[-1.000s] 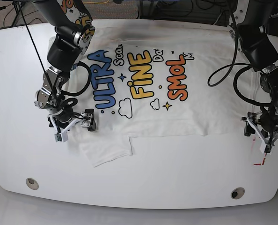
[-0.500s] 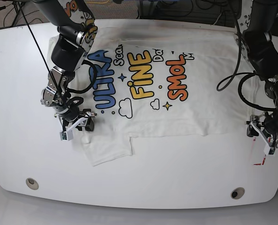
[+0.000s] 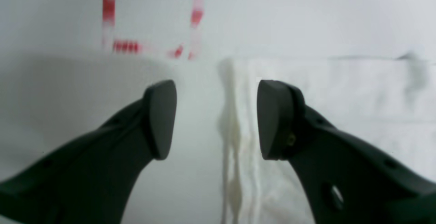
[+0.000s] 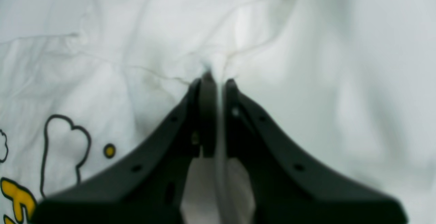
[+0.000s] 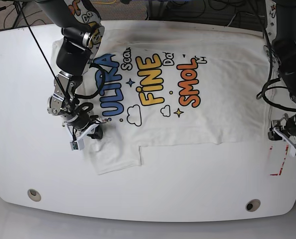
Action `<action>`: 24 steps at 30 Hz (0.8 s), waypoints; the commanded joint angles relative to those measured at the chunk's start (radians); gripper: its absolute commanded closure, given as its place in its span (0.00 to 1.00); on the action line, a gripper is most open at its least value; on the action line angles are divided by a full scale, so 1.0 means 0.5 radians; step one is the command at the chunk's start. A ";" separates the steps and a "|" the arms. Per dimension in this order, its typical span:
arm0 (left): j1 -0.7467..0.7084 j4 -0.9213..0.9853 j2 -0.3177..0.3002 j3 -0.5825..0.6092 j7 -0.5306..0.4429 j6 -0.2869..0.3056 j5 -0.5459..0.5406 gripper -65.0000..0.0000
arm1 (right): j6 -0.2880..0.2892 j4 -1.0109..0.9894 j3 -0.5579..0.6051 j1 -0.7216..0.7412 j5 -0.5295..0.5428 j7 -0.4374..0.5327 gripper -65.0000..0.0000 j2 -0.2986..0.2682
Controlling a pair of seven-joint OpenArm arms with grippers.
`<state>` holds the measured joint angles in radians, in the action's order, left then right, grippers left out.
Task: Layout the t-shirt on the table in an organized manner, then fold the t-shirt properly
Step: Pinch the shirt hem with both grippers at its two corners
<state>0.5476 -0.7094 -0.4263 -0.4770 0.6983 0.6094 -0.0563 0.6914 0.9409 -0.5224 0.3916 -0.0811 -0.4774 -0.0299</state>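
Observation:
The white t-shirt (image 5: pixel 188 119) lies print-up across the table (image 5: pixel 153 189), with "ULTRA FINE SMOL" reading sideways. A sleeve (image 5: pixel 115 157) sticks out toward the front. In the base view my right gripper (image 5: pixel 85 135) sits at the shirt's left edge just above that sleeve. The right wrist view shows this gripper (image 4: pixel 213 79) shut on a pinched ridge of white cloth. My left gripper (image 5: pixel 286 137) is at the shirt's right edge. It (image 3: pixel 216 118) stands open, with the shirt's edge (image 3: pixel 235 121) lying between its fingers.
A red-white tape rectangle (image 5: pixel 277 164) marks the table just in front of the left gripper, and the tape (image 3: pixel 126 46) also shows in the left wrist view. Two metal grommet holes (image 5: pixel 34 194) (image 5: pixel 252 204) sit near the front edge. Cables hang from both arms.
My right gripper has closed from wide open onto the shirt's cloth and shifted slightly right. The left gripper has drifted right to the shirt's edge, still open.

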 commanded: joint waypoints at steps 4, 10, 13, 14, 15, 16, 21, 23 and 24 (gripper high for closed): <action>0.091 0.199 -0.027 0.004 -0.195 0.013 -0.042 0.45 | 0.013 0.028 0.052 -0.008 0.001 -0.010 0.96 -0.006; 0.091 0.245 -0.011 0.078 -0.287 0.013 -0.042 0.45 | 0.013 0.028 0.064 -0.027 0.001 -0.007 0.96 -0.006; 0.091 0.254 0.010 0.176 -0.290 0.013 -0.046 0.45 | 0.013 0.028 0.064 -0.045 0.004 -0.007 0.96 -0.006; 0.091 0.254 0.010 0.201 -0.290 0.013 -0.046 0.45 | 0.013 0.028 0.061 -0.045 0.010 -0.007 0.96 -0.006; 0.091 0.257 0.010 0.222 -0.290 0.013 -0.046 0.45 | 0.013 0.028 0.061 -0.048 0.010 -0.007 0.96 -0.006; 0.091 0.257 0.010 0.241 -0.290 0.010 -0.046 0.45 | 0.013 0.028 0.061 -0.048 0.013 -0.007 0.96 -0.006; 0.075 0.257 0.010 0.265 -0.290 -0.094 -0.046 0.45 | 0.013 0.028 0.058 -0.051 0.010 -0.007 0.96 -0.006; 0.072 0.257 0.010 0.271 -0.290 -0.119 -0.046 0.45 | 0.013 0.028 0.055 -0.054 0.013 -0.007 0.96 -0.009; 0.069 0.257 0.010 0.271 -0.290 -0.125 -0.046 0.45 | 0.013 0.028 0.055 -0.054 0.013 -0.007 0.96 -0.009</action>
<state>0.5617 -0.5701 -0.4038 -0.3439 0.5552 0.5568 -0.0788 0.7002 0.9482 -0.4938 0.3565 -0.0479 -0.4477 -0.0280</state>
